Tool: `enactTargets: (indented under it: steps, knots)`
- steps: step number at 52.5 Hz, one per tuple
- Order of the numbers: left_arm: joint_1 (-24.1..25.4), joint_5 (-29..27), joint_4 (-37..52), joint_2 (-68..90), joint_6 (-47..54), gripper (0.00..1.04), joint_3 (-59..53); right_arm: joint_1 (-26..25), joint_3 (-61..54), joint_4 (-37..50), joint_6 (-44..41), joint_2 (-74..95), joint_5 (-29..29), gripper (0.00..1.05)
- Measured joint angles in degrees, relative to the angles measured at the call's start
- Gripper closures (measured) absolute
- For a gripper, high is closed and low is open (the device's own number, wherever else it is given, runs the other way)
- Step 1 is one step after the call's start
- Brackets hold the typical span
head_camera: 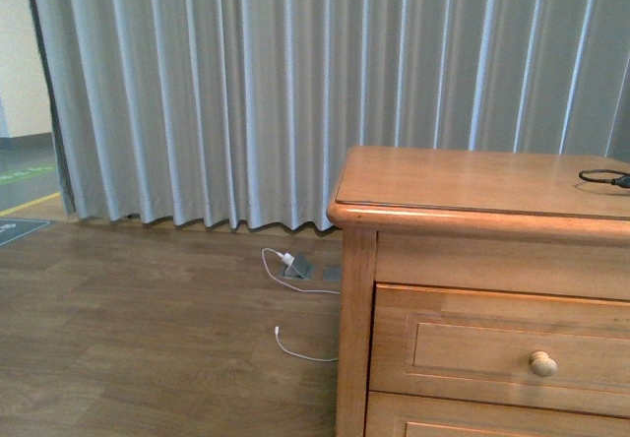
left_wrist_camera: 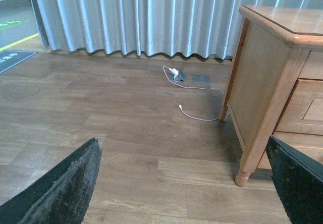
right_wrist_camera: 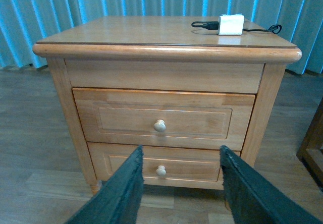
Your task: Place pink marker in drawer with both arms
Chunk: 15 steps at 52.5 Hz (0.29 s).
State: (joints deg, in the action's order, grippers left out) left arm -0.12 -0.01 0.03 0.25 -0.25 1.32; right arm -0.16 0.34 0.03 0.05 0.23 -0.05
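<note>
You're facing grey pleated curtains [head_camera: 295, 93] hanging to the floor across the whole back. Wood-plank floor [head_camera: 148, 339], brown, even soft light. Honey-coloured wooden dresser [head_camera: 472, 260] stands at front right, on turned legs, top glossy. A black cable [head_camera: 605, 177] lies on its top beside a small white box [right_wrist_camera: 231, 24]. On the floor between curtain and dresser: a grey floor socket [left_wrist_camera: 180, 75] with a white plug, and a loose white cable [left_wrist_camera: 194, 114] trailing toward the dresser leg. Far left, a pale wall [head_camera: 22, 53] and a floor strip with a yellow line [head_camera: 28, 204].
</note>
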Motion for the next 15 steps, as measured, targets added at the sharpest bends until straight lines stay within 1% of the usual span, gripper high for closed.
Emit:
enactTargets:
  steps: [3, 11, 12, 13, 15]
  knots:
    - [0.0, 0.0, 0.0, 0.0, 0.0, 0.06, 0.0, 0.0, 0.0, 0.0, 0.0, 0.0, 0.0, 0.36]
    - [0.0, 0.0, 0.0, 0.0, 0.0, 0.06, 0.0, 0.0, 0.0, 0.0, 0.0, 0.0, 0.0, 0.09]
    - [0.0, 0.0, 0.0, 0.0, 0.0, 0.06, 0.0, 0.0, 0.0, 0.0, 0.0, 0.0, 0.0, 0.07]
    - [0.0, 0.0, 0.0, 0.0, 0.0, 0.06, 0.0, 0.0, 0.0, 0.0, 0.0, 0.0, 0.0, 0.06]
    - [0.0, 0.0, 0.0, 0.0, 0.0, 0.06, 0.0, 0.0, 0.0, 0.0, 0.0, 0.0, 0.0, 0.09]
